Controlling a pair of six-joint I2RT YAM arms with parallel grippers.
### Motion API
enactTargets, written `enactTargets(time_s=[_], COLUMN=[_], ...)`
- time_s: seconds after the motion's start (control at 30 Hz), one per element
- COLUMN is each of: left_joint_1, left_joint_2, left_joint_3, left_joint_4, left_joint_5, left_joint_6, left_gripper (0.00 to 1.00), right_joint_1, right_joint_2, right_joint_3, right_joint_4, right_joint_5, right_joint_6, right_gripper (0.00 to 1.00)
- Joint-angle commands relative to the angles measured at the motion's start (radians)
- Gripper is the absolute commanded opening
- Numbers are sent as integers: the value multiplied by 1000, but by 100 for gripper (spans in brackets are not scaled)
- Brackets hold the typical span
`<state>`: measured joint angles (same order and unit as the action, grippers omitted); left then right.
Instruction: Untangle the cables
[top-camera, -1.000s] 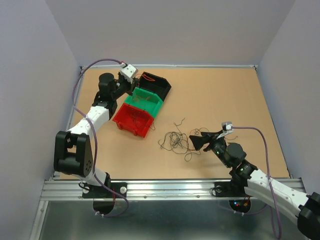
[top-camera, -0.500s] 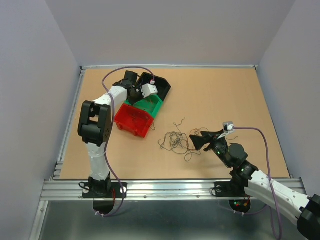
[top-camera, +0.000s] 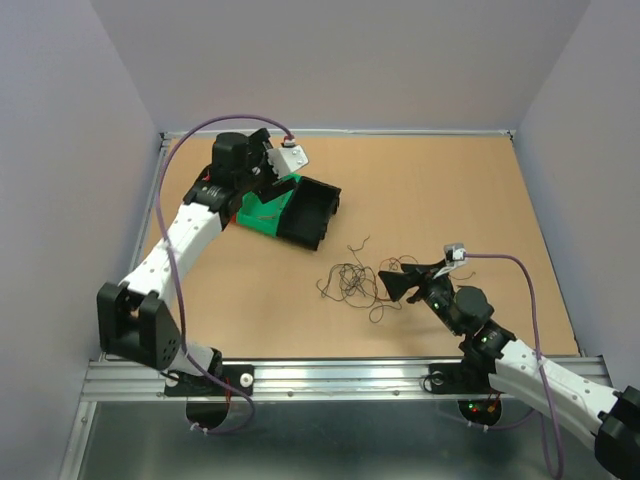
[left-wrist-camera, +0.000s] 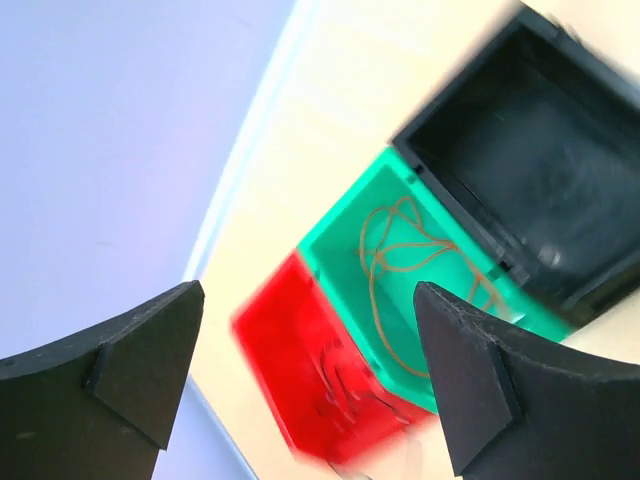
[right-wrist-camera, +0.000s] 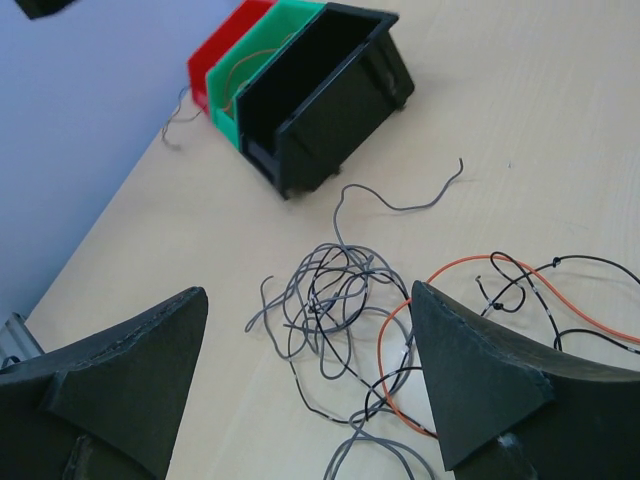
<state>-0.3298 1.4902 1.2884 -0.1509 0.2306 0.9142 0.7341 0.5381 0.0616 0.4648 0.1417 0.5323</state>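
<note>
While the left tool (left-wrist-camera: 305, 300) hangs wide and empty over the red bin (left-wrist-camera: 290, 340), green bin (left-wrist-camera: 330, 225) and black bin (left-wrist-camera: 520, 150), the right tool (right-wrist-camera: 308, 295) sits low over the desk (top-camera: 450, 190), wide open too. Most of the cables (top-camera: 348, 283) lie in a loose tangle just in front of it, plus a few strands in the green bin.

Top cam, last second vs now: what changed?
The left gripper was closed over the plastic bins and now hangs open above them. Nothing visibly dropped. The bin row turned: the black bin came nearer, the green bin sits left of it, the red bin beyond. Unchanged: the open right gripper and the tangle of thin wires.
</note>
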Motion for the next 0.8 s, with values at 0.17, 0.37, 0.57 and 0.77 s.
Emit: enactTargets(time_s=[0.17,0.37,0.57,0.77], left_joint_1=[20,51,121,204], left_joint_2=[-343,-271,-214,-87], left_joint_3=[-346,-319,-383,-348], left_joint_4=[453,441,582,564], left_joint_5=[6,28,-26,-45], left_joint_6=[-210,-434,-540,-624], left_gripper=[99,99,98,92], right_joint_1=[2,2,5,53], right_joint_2=[-1,60,344,751], right_joint_3=[-86,-65,121,461], right_joint_4=[51,58,97,66], right_joint_5=[-22,-37,-79,-64], right_joint_6=[11,14,-5,-77], right_gripper=[87,87,83,80])
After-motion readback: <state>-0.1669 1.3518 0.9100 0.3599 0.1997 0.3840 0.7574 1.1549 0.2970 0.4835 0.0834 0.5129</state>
